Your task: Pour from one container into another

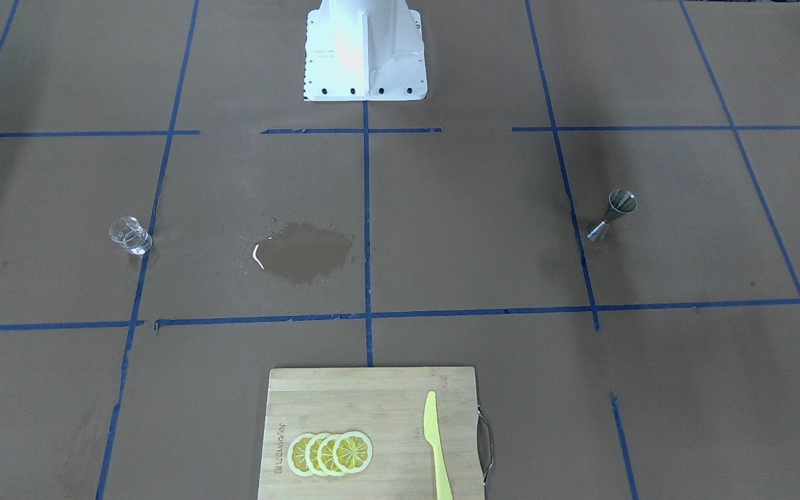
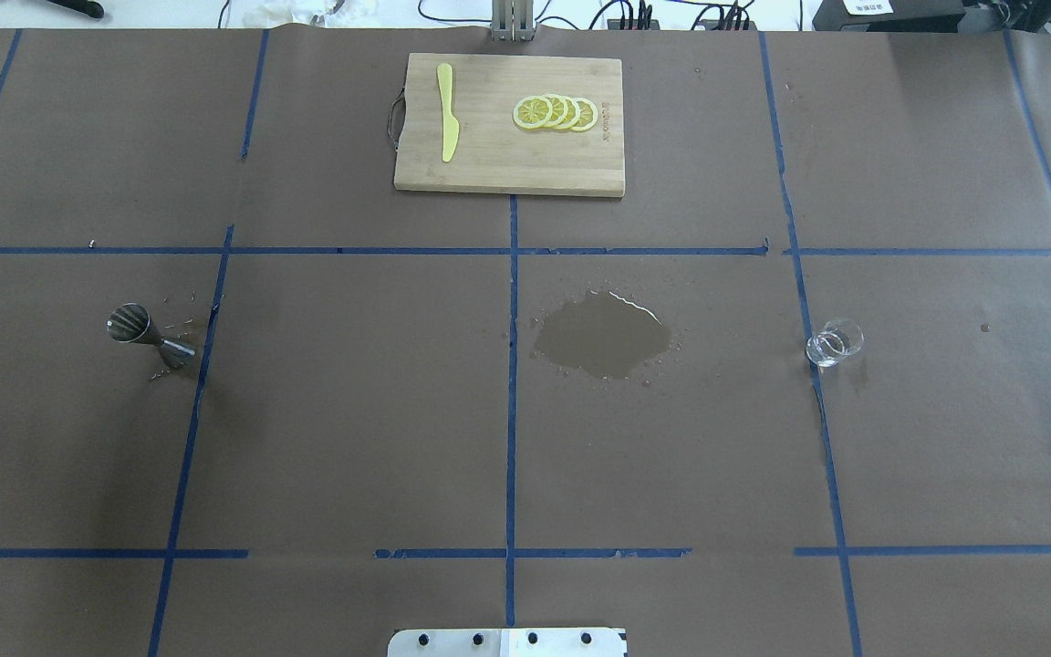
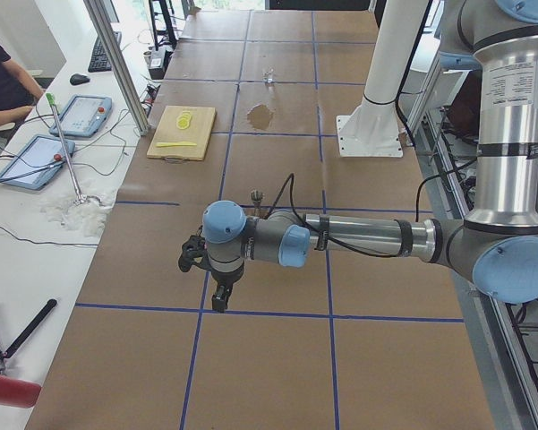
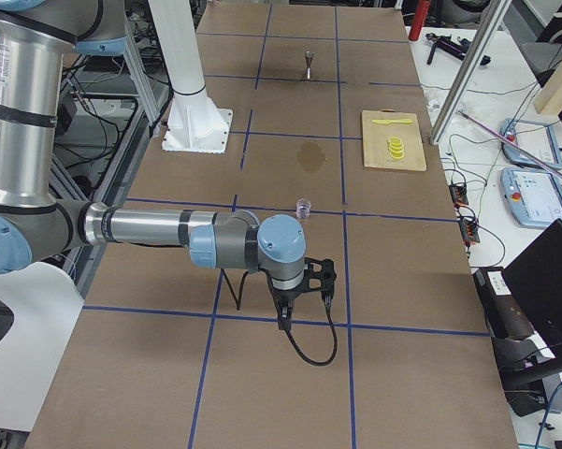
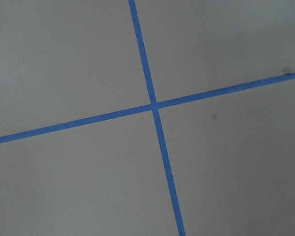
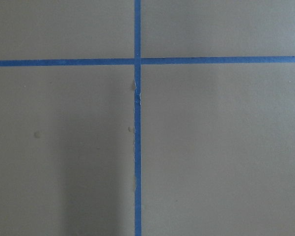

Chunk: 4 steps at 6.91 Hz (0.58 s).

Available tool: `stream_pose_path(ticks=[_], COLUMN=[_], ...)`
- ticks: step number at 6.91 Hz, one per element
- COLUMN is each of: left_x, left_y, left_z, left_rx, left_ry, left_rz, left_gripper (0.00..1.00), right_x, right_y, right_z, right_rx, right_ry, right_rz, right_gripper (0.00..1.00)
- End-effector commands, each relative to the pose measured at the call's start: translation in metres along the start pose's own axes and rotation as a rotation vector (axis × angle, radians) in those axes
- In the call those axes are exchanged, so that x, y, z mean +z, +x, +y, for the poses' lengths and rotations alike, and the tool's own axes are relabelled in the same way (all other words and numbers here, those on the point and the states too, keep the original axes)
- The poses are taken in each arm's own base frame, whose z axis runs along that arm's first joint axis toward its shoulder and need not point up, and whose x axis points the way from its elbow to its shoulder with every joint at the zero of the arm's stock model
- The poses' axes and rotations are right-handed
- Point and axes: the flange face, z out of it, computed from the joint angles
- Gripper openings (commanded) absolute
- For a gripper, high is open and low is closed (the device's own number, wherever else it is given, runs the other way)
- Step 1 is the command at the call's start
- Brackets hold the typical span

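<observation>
Since neither arm reaches into the overhead or front-facing view, both grippers show only from the table's ends. The left gripper hangs well above the brown paper near a tape crossing and the right gripper does the same at the opposite end. Both are wide open. Both containers stand free on the table, so neither is held. The metal jigger stands upright on the robot's left half, just beside a blue tape line. The small clear glass stands upright on the right half, on a tape line, well apart from it, with a wet patch on the paper between them (whether either vessel holds liquid is too small to make out). I judge the step in hand to be the approach to a container, most likely the left arm to the jigger. To do it well, come in level from the side, close on the narrow waist so the upper cup stays upright, lift straight and carry slowly. Tip only once the lip sits low over the glass's small mouth, since a miss would wet the paper further. The cutting board lies at the far edge, out of the path.
</observation>
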Motion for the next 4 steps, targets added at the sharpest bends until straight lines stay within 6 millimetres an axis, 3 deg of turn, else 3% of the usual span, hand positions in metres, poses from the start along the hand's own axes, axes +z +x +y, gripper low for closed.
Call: stream_pose_path(ticks=[1,3,4], left_x=[0.0,-0.011,-0.025], left_y=[0.001,0.01,0.037], left_z=[-0.001,-0.009,-0.02], left_rx=[0.002,0.005,-0.01], left_ry=[0.001,0.025,0.067], left_rz=[0.0,-0.001,-0.001], left_gripper=[1.0,1.0,1.0], right_x=[0.0,-0.001,-0.002], right_y=[0.0,-0.001,-0.002], right_z=[0.0,0.0,0.0], right_rx=[0.0,-0.001,-0.002], right_ry=[0.0,0.002,0.004], right_rz=[-0.001,-0.001,-0.002], right_gripper=[1.0,1.0,1.0])
